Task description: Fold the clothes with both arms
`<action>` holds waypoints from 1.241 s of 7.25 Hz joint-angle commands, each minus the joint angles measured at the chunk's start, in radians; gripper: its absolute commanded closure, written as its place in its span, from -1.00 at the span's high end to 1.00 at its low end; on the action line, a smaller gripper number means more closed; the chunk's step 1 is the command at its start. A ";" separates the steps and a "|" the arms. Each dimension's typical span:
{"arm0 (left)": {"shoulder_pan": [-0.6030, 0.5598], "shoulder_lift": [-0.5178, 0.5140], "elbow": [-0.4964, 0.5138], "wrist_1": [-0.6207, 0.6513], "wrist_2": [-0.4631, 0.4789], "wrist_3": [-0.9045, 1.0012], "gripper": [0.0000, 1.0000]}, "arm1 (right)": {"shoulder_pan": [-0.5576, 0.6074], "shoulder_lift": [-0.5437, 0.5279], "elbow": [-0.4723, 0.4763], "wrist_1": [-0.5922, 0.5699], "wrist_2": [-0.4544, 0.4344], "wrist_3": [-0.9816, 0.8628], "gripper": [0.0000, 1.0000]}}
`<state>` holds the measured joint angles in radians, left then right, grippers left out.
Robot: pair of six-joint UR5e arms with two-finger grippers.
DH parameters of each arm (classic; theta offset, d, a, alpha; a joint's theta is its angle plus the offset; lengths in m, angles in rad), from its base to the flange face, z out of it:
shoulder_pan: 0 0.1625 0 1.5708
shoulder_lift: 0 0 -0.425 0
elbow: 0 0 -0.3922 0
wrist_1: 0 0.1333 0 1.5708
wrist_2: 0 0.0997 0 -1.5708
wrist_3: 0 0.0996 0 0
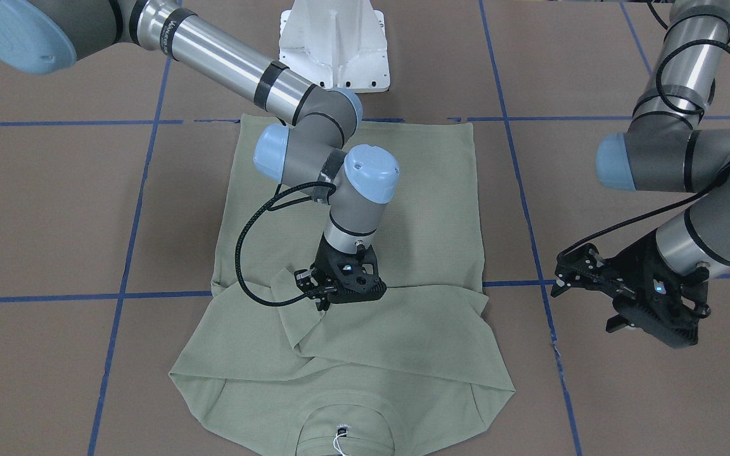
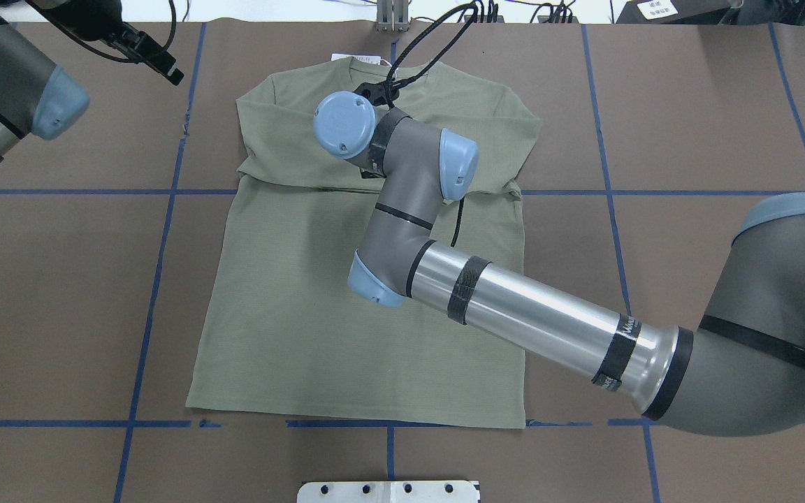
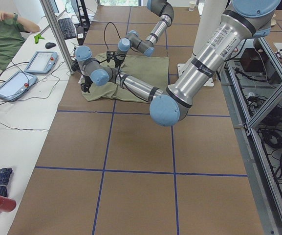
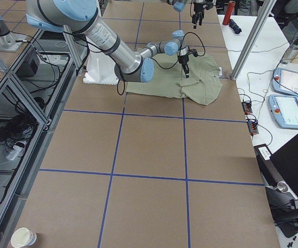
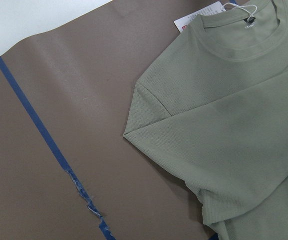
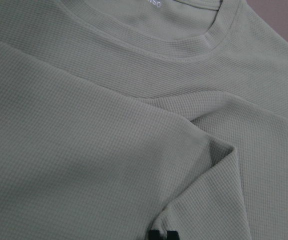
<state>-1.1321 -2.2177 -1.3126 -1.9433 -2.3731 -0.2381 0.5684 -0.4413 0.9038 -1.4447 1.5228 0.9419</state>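
**Right pincer pinching a sleeve, left pincer waiting wide**

My sage-green long-sleeved shirt [image 2: 291,293] is lying flat on the brown desk [image 2: 60,293]. In the overhead view its collar [image 6: 148,47] is pointing to 12 o'clock and its hem to 6 o'clock. Both sleeves are lying crossed over the chest. The white hang tag [image 5: 199,17] is sticking out from the collar onto the desk.

My right pincer [image 1: 322,299] is pointing down over the middle of the chest. Its fingertips [image 6: 163,235] are sitting close together, nipping the sleeve end [image 1: 290,288], which is rising in a small peak beside them.

My left pincer [image 1: 583,309] is hanging with its jaws wide and gripping nothing. In the overhead view it is sitting at about 10 o'clock from the shirt, off the cloth and above bare desk, near a blue tape line [image 2: 193,84].
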 commanded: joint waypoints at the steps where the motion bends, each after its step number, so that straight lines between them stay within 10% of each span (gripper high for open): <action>1: 0.000 0.003 -0.008 0.003 0.000 -0.001 1.00 | -0.001 0.001 0.001 0.001 0.000 0.000 -1.00; 5: 0.000 0.001 -0.010 0.004 0.000 -0.001 1.00 | 0.045 0.000 0.039 -0.035 0.057 -0.037 -1.00; 9: 0.002 0.001 -0.016 0.006 0.003 -0.003 1.00 | 0.146 -0.190 0.314 -0.212 0.105 -0.292 -1.00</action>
<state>-1.1308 -2.2166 -1.3268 -1.9380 -2.3712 -0.2406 0.6832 -0.5769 1.1651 -1.6436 1.6145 0.7270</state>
